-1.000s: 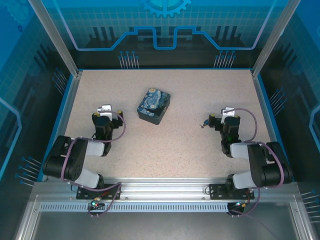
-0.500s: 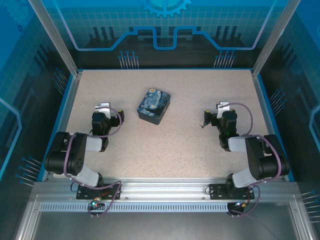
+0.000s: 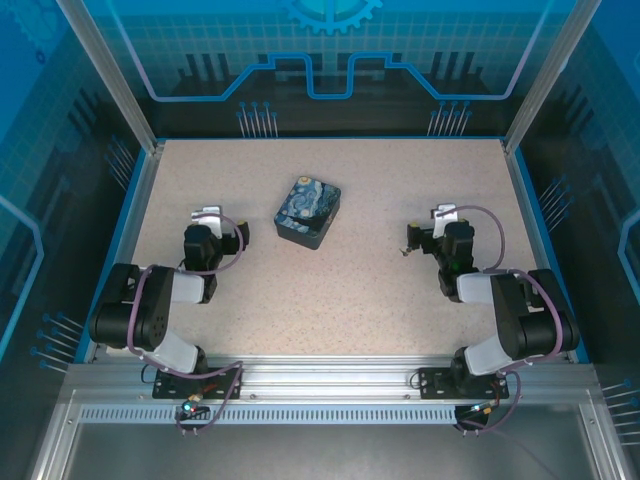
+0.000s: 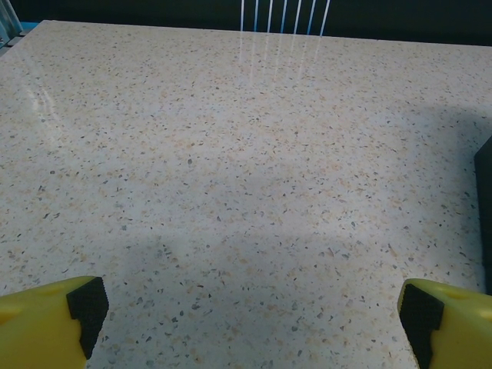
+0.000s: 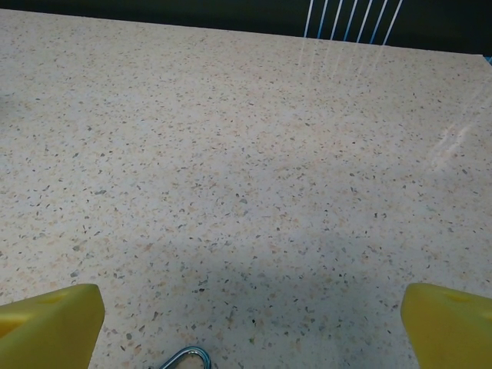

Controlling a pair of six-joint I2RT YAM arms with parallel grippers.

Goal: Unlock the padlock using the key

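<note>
Overhead: the key (image 3: 404, 250), a tiny dark sliver, heading unreadable, lies on the speckled table (image 3: 330, 295) at four o'clock from the painted box (image 3: 307, 212), beside the right gripper (image 3: 441, 225). Left wrist: the yellow-fingered left gripper (image 4: 254, 311) gapes empty. Right wrist: likewise wide, empty; a silver loop (image 5: 184, 357) at six o'clock.

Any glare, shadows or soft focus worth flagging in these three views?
Top external: even light, sharp, no strong glare on the table. Left wrist: pale streaks reflect near the table's far edge; a soft shadow covers the near part. Right wrist: similar streaks upper right; shadow at bottom centre, where a metal loop is cut off by the frame.
</note>
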